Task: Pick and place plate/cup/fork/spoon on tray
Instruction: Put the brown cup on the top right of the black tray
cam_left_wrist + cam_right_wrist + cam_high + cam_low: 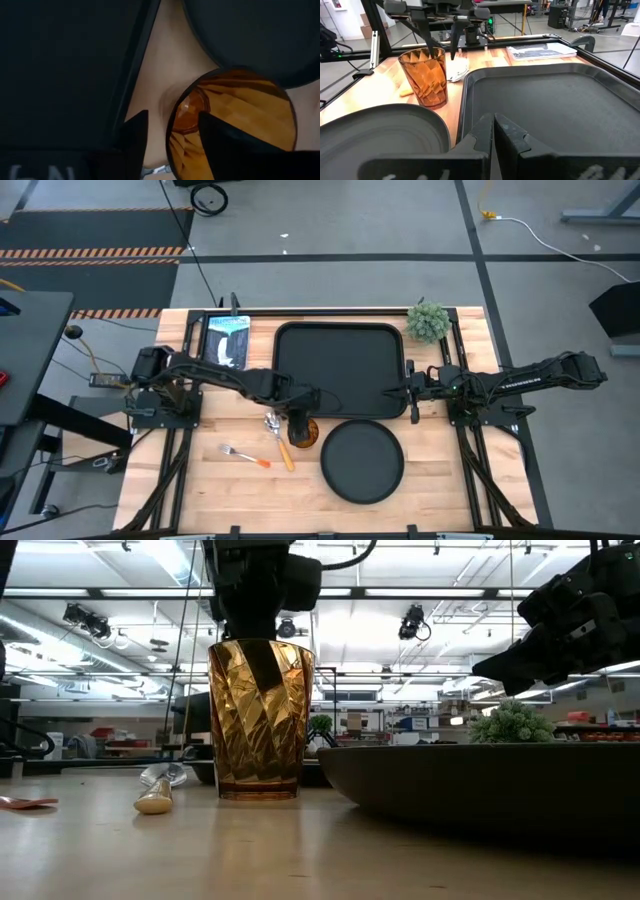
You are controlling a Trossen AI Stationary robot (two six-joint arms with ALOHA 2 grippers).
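The amber cup point(305, 434) stands upright on its base on the table, just in front of the black tray point(340, 327). My left gripper point(172, 115) is open above it, pointing down. One finger point(225, 145) is inside the cup and the other point(135, 142) is outside its wall, with a gap on both sides. The round black plate point(362, 462) lies on the table to the cup's right. The spoon point(280, 442) and fork point(245, 455) lie on the table to the cup's left. My right gripper point(493, 120) is shut and empty at the tray's right rim.
A small green potted plant point(428, 320) stands at the tray's far right corner. A blue-white card point(228, 340) lies left of the tray. The tray's floor point(545, 105) is bare. The plate's rim point(375, 135) lies close to the tray's near edge.
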